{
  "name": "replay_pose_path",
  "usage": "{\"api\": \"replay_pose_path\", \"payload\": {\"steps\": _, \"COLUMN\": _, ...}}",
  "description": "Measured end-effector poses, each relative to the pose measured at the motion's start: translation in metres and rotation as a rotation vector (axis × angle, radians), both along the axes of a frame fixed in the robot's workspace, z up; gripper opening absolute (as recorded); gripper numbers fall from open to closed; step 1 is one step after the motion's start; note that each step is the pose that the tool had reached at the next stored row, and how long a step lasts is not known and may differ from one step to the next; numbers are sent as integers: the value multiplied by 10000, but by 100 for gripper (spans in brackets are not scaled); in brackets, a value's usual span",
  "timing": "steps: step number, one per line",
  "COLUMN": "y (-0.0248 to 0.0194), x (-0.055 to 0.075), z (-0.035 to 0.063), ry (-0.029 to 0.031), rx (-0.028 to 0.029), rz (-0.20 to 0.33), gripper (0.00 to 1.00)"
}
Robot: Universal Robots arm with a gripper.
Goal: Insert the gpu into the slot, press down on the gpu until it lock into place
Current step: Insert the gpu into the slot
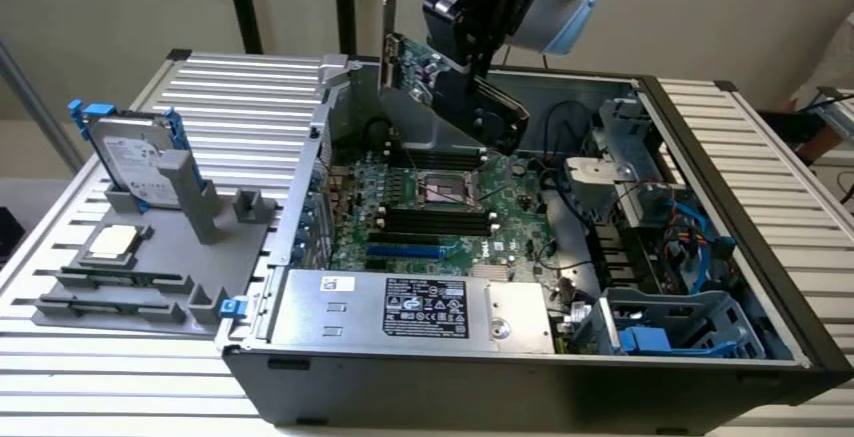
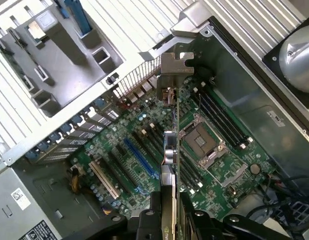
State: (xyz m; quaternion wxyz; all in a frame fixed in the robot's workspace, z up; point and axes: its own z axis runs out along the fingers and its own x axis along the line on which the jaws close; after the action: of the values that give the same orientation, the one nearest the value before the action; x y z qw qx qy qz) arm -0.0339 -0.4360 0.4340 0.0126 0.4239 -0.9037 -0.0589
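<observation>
The gripper [image 1: 478, 52] hangs over the open computer case [image 1: 534, 387], and its fingers [image 2: 147, 220] are closed on the gpu [image 1: 416, 65] from both flat sides, so the card is held between them in the air; it is not in the slot [image 1: 407, 250].

In the exterior view the gpu stands on its edge above the motherboard [image 1: 514, 212], over the zone of the CPU socket [image 1: 441, 189]; its long axis is slanted, with the metal bracket [image 1: 390, 37] at the higher end, toward the exterior view's left and the rear wall of the case, and the black shroud end lower, toward the exterior view's right.

In the wrist view the gpu [image 2: 169, 150] is seen edge-on as a thin line; it goes away from the gripper [image 2: 170, 222] to the bracket [image 2: 175, 67], which is near the perforated rear grille [image 2: 137, 80]; the CPU socket [image 2: 202, 140] lies just beside this line on one side.

The blue slot [image 2: 141, 157] lies on the other side, apart from the card, and runs slantwise to it; a white slot [image 2: 104, 180] lies further off.

The silver power-supply box [image 1: 414, 307] sits at the near edge of the case; the black memory slots [image 1: 434, 219] are between the socket and the blue slot.

On the slatted desk [image 1: 80, 387], at the exterior view's left, a grey holder [image 1: 147, 257] carries a hard drive [image 1: 134, 157] standing upright.
</observation>
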Motion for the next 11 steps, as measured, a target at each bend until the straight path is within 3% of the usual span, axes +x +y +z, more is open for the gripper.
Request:
{"api": "replay_pose_path", "payload": {"steps": 6, "y": 0, "x": 0, "z": -8, "ry": -311, "rx": 50, "rz": 839, "gripper": 26}}
{"api": "replay_pose_path", "payload": {"steps": 11, "y": -1, "x": 0, "z": -22, "ry": -490, "rx": 80, "rz": 1651, "gripper": 26}}
